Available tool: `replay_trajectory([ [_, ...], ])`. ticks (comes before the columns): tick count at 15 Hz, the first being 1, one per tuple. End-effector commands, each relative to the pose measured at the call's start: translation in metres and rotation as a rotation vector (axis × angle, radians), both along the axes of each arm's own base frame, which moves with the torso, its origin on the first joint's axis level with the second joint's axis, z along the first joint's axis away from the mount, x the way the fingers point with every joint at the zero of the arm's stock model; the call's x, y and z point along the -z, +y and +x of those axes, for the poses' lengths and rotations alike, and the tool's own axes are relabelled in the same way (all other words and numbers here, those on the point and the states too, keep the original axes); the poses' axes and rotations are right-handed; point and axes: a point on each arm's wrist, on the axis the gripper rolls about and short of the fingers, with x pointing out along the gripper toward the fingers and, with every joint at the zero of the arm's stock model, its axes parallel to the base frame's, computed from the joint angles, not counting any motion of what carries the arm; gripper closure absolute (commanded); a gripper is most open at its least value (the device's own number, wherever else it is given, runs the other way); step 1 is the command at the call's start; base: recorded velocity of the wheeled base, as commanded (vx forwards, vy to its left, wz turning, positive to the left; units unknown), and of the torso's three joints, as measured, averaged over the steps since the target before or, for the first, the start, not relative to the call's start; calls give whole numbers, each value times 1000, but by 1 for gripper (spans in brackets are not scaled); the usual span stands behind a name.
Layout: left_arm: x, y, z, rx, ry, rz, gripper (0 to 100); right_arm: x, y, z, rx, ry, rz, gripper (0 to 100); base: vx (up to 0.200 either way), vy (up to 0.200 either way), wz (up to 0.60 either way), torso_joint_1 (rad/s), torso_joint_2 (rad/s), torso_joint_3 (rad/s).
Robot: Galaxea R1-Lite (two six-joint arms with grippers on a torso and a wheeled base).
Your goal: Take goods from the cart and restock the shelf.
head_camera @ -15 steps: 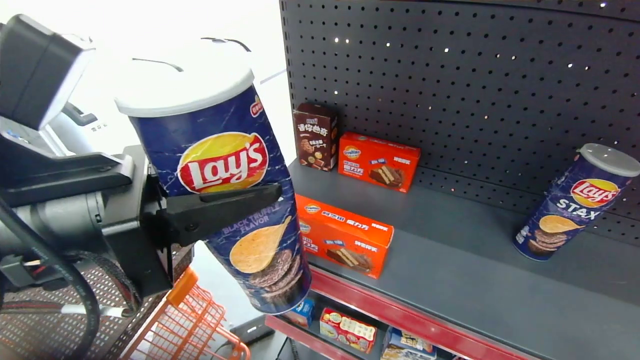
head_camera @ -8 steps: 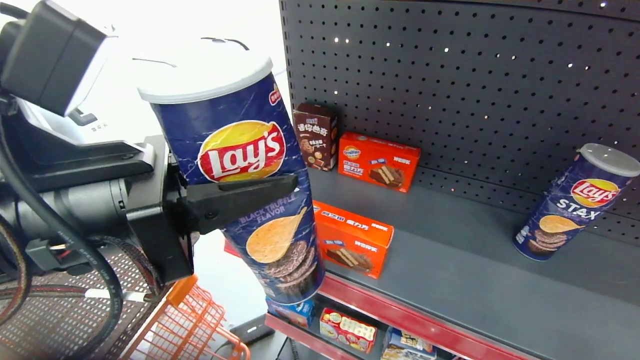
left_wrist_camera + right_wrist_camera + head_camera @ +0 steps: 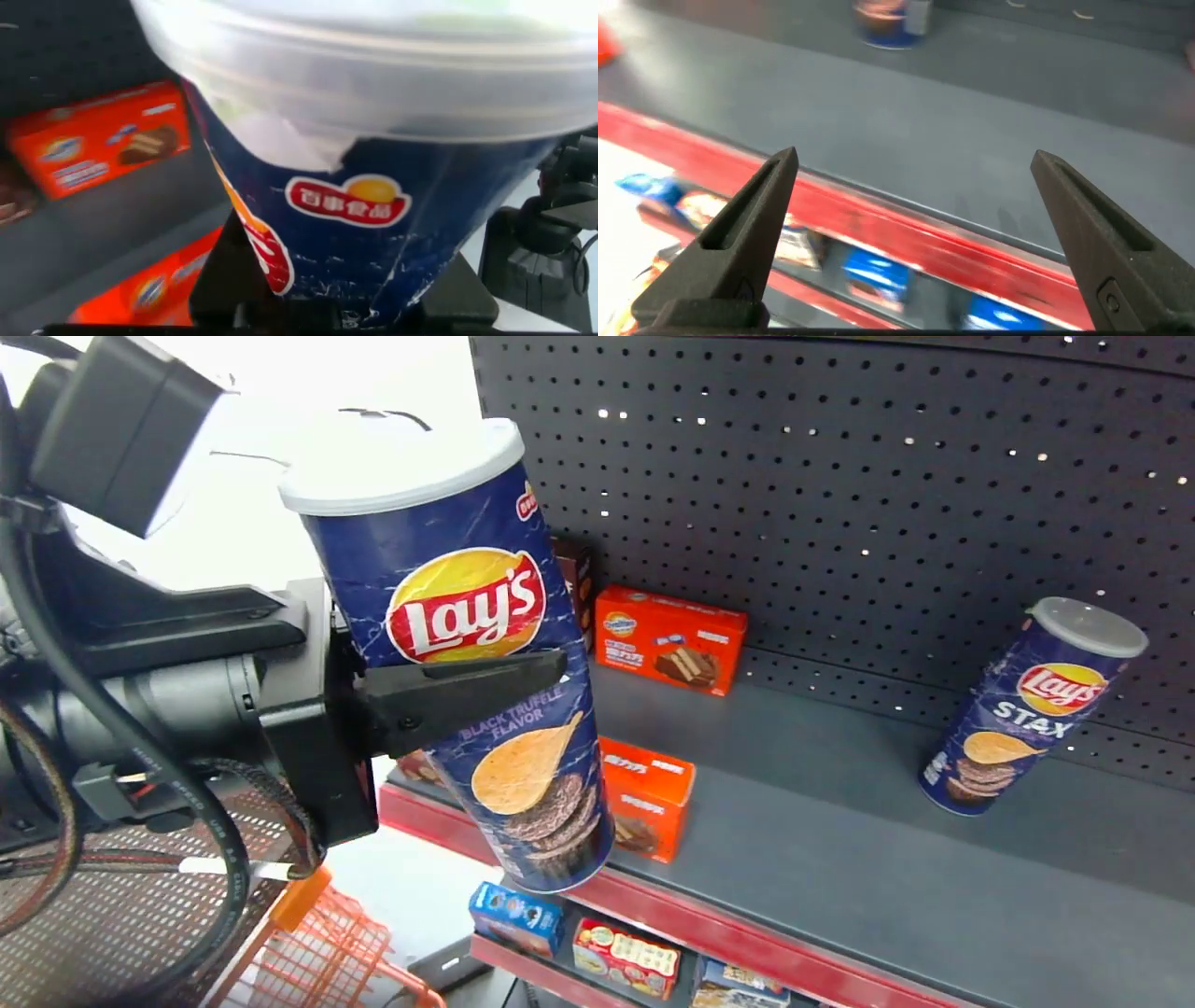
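Head view: holds a blue chip can [image 3: 467, 653] in the left gripper [image 3: 527, 658], black fingers [image 3: 448, 695] pinched on its mid-body, far finger hidden behind the tube. Hangs it before the grey metal shelf [image 3: 840, 840], above the orange wire cart [image 3: 322, 952]. Long axis near upright, white plastic lid up and tipped left, base toward the shelf. Hides most of a brown box [image 3: 579, 574] and part of one orange carton [image 3: 653, 793].

Left wrist view: looks past the translucent lid [image 3: 374, 75] onto glossy blue cardboard, fingers cut off at the edge.

Right wrist view: spreads the right gripper [image 3: 915, 157] wide above the shelf's red lip [image 3: 906, 229]. Blurs a second can [image 3: 887, 23] beyond.
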Motion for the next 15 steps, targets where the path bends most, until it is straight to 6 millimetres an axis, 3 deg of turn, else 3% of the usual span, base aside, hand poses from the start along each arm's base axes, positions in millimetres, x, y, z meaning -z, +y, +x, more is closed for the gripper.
replay_trajectory([
  [1, 1, -2, 4, -4, 8, 5, 100, 0, 0, 0, 0, -1, 0, 0, 0, 0, -600, 7, 2, -2],
  [8, 1, -3, 8, -8, 8, 5, 100, 0, 0, 0, 0, -1, -2, 0, 0, 0, -600, 2, 2, 3],
  [15, 2, 0, 7, -17, 11, 7, 100, 0, 0, 0, 1, -1, 0, 0, 0, 0, 0, 0, 0, 0],
])
